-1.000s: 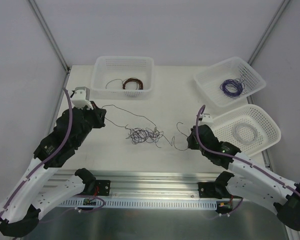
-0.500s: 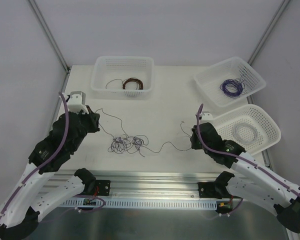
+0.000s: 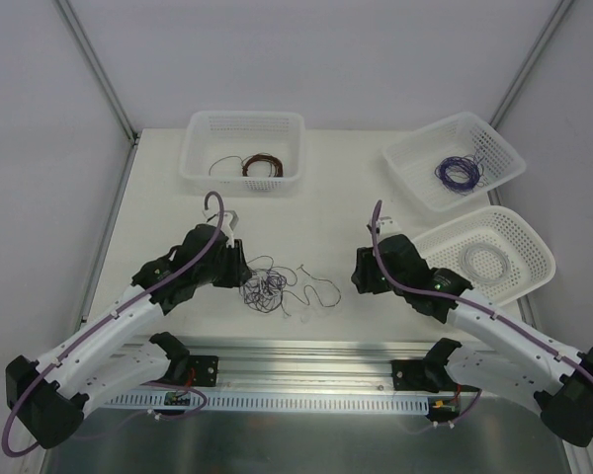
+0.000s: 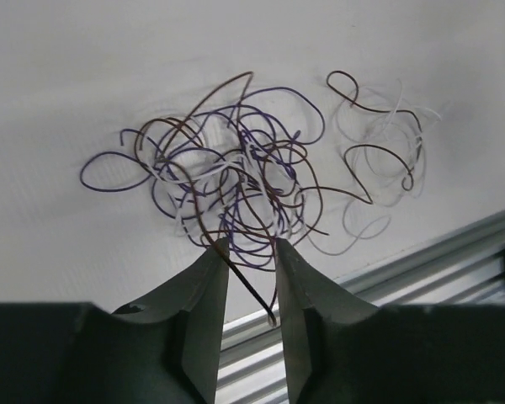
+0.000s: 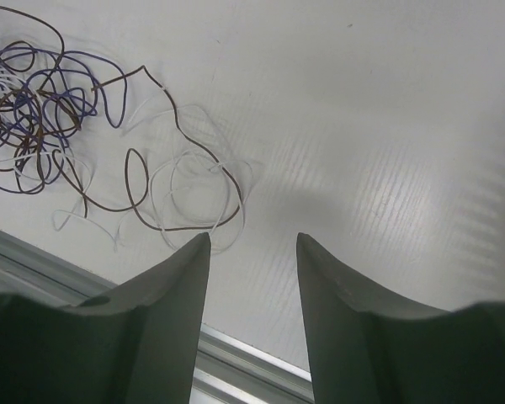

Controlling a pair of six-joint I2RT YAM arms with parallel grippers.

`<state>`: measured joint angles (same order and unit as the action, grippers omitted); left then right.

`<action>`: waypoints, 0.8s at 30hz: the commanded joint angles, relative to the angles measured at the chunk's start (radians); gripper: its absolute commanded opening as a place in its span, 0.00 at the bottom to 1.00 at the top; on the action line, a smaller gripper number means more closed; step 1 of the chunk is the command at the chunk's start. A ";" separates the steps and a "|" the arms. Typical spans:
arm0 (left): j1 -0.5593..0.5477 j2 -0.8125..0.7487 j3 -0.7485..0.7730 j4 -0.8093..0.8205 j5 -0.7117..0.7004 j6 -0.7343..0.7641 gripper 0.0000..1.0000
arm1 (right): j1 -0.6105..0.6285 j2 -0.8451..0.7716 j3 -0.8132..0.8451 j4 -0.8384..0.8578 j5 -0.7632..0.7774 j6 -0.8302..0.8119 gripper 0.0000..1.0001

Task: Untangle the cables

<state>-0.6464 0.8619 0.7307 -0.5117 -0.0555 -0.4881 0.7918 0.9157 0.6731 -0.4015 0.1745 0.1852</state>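
Top external view has the white table [image 3: 326,212] carrying three white baskets [image 3: 192,166] at its far and right sides. The left arm [image 3: 119,321] and right arm [image 3: 494,321] both reach toward the middle.

The left gripper [image 4: 251,248] hangs at the near edge of the clump with its jaws parted a little. One dark strand runs through the gap and looks loose rather than pinched. The right gripper [image 5: 252,240] stands wider open and holds nothing, just beside the outlying brown and whitish loops.

The cables [image 3: 265,286] lie on the table between the two grippers, near the front rail [image 3: 306,355]. They are knotted on the left and trail loose to the right.

I judge this a regrasp between pulls. Next, each gripper needs to close on a separate strand and draw apart slowly, so the knot loosens instead of tightening.

No brand, label or writing is legible.
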 commanded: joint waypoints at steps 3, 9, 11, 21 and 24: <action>-0.021 -0.011 -0.004 0.107 0.141 -0.044 0.49 | -0.002 0.049 0.028 0.024 -0.047 -0.064 0.49; -0.107 0.028 0.032 0.136 0.192 -0.067 0.82 | 0.001 0.184 0.068 0.130 -0.165 -0.078 0.53; -0.125 0.055 0.024 0.147 0.157 -0.090 0.83 | 0.000 0.215 0.107 0.165 -0.206 -0.111 0.54; -0.139 0.203 -0.119 0.308 -0.035 -0.254 0.73 | 0.000 0.518 0.272 0.328 -0.357 -0.206 0.59; -0.139 0.256 -0.148 0.341 -0.073 -0.285 0.69 | 0.001 0.626 0.318 0.365 -0.391 -0.219 0.60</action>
<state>-0.7795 1.0847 0.6071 -0.2481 -0.0425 -0.7040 0.7918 1.4754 0.9394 -0.1173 -0.1452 0.0124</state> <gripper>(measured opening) 0.703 0.596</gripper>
